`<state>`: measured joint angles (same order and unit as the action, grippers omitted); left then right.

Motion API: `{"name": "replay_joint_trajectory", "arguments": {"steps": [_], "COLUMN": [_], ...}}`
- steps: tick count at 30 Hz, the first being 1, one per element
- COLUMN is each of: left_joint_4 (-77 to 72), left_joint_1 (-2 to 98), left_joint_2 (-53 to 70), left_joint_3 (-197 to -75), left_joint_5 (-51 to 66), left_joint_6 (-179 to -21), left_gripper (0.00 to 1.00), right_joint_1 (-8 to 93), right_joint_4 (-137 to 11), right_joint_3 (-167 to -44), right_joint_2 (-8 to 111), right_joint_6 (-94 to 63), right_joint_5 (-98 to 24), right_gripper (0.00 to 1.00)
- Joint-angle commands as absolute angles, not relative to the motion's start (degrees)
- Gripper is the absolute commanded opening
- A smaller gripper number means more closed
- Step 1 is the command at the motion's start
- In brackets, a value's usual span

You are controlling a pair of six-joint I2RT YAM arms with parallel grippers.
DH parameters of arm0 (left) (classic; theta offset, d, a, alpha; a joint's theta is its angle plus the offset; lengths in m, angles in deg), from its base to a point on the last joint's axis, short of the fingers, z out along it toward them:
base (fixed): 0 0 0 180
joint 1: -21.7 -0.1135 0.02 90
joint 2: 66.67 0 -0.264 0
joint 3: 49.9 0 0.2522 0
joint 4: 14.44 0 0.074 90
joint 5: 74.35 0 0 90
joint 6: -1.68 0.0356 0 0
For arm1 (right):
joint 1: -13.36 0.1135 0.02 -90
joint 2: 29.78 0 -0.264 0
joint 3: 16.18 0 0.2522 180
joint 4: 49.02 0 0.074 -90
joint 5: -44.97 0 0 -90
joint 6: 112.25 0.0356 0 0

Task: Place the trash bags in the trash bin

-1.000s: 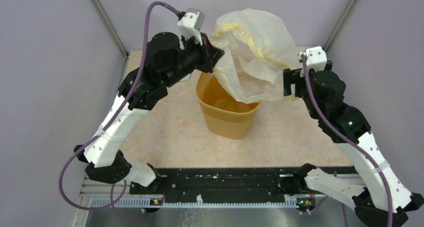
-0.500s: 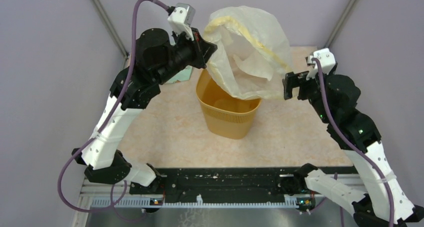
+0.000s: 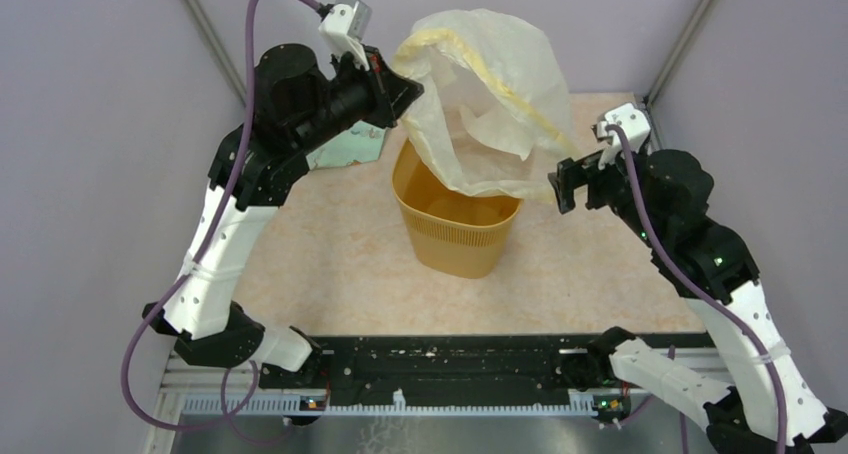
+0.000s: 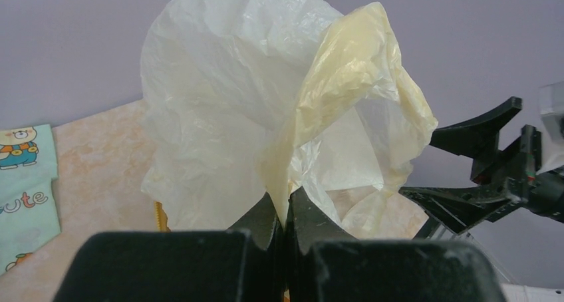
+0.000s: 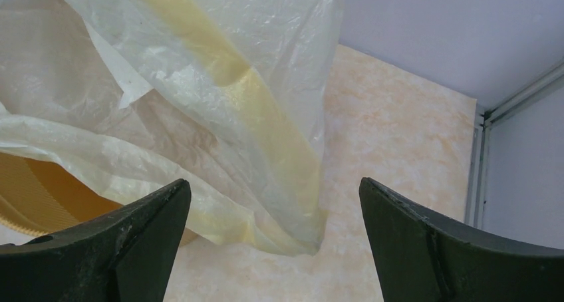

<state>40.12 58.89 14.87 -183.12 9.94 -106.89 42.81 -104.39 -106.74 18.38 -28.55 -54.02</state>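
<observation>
The cream-yellowish translucent trash bag (image 3: 490, 94) billows in the air above the orange-yellow trash bin (image 3: 458, 222), which stands upright mid-table; the bag's lower folds hang above the bin's mouth. My left gripper (image 3: 402, 79) is shut on the bag's upper left edge; in the left wrist view the plastic (image 4: 266, 102) is pinched between the jaws (image 4: 286, 205). My right gripper (image 3: 562, 182) is open and empty beside the bag's lower right corner (image 5: 292, 235), jaws wide apart (image 5: 274, 189). The bin's rim (image 5: 26, 195) shows at left in the right wrist view.
A mint-green patterned cloth (image 3: 352, 144) lies on the table behind the left arm, also in the left wrist view (image 4: 23, 182). Purple walls and metal frame posts (image 3: 690, 44) enclose the beige table (image 3: 340, 264).
My left gripper has lifted and pulled the bag's edge up and left. My right gripper has opened a little wider and moved left toward the bag's lower corner.
</observation>
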Motion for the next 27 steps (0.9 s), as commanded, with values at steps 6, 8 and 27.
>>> {"name": "replay_joint_trajectory", "arguments": {"steps": [6,8,27], "left_joint_4": [37.22,34.4,22.66], "left_joint_1": [57.63,57.57,65.5], "left_joint_2": [15.44,16.04,30.5], "left_joint_3": [-183.75,-182.99,-191.69], "left_joint_5": [5.23,3.98,10.92], "left_joint_6": [-108.06,-107.44,-97.27], "left_gripper": [0.0,0.0,0.0], "right_joint_1": [42.45,42.44,42.45], "right_joint_4": [-95.72,-92.92,-64.68], "right_joint_3": [-103.63,-106.86,-106.26], "right_joint_2": [23.83,25.9,19.2], "right_joint_6": [-28.35,-27.42,-17.7], "right_joint_5": [-62.34,-65.24,-64.16], "right_gripper": [0.85,0.59,0.0]}}
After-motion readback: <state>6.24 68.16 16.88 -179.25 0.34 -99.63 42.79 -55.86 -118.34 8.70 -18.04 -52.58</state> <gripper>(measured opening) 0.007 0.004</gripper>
